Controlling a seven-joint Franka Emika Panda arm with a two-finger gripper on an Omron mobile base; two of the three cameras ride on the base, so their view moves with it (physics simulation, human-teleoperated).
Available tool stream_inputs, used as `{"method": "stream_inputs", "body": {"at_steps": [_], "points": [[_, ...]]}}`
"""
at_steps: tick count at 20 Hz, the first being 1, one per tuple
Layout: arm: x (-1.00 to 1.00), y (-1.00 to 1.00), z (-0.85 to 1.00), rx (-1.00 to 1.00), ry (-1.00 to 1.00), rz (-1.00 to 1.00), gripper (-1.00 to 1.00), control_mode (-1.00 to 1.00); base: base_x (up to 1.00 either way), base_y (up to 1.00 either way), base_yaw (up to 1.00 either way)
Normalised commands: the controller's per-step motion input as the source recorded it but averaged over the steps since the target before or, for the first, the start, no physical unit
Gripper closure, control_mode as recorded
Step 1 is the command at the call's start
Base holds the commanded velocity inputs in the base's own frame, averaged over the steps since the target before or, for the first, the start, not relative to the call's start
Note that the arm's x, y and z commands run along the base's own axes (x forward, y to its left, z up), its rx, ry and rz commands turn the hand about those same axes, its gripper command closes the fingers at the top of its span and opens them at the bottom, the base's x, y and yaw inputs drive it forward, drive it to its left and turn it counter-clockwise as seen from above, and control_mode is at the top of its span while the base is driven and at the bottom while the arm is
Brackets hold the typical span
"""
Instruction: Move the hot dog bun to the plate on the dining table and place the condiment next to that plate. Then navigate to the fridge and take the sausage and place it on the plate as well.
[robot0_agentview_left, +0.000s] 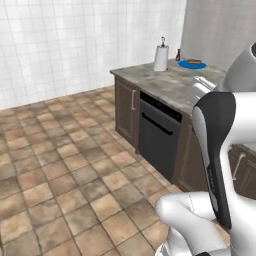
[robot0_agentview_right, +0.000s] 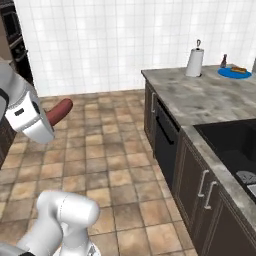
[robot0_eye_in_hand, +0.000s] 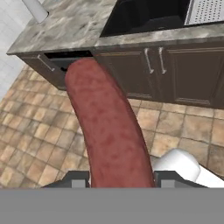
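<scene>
While my base faces the dining table (robot0_agentview_left: 170, 82), the blue plate (robot0_agentview_left: 186, 65) waits at its far end with the hot dog bun (robot0_agentview_left: 195, 61) on it and the condiment (robot0_agentview_left: 178, 54) beside it. From the right, the sausage (robot0_agentview_right: 59, 111) juts from my gripper (robot0_agentview_right: 48, 121), clear of the floor. Looking along my hand, both fingers are closed on its near end, so it should travel securely.

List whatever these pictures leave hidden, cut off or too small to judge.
- Gripper, hand view: the sausage covers the fingers' contact faces; the bottom edge cuts them off.
- Sausage, right base view: its rear end is hidden behind the white arm.
- Bun on the blue plate, right base view: too small to tell its exact lie.
- Ketchup bottle, left base view: too small for detail; whether it touches the plate is unclear.
- Sink, right base view: cut off by the right edge.
</scene>
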Motion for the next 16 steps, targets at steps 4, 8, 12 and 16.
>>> {"method": "stream_inputs", "body": {"at_steps": [4,8,12,16], "points": [[0.0,0.0,0.0,0.0,0.0,0.0,1.0,1.0,1.0,0.89,-0.22],[0.0,0.0,0.0,0.0,0.0,0.0,1.0,1.0,1.0,0.85,-0.22],[0.0,0.0,0.0,0.0,0.0,0.0,1.0,1.0,1.0,0.66,-0.21],[0.0,0.0,0.0,0.0,0.0,0.0,1.0,1.0,1.0,0.59,-0.24]]}}
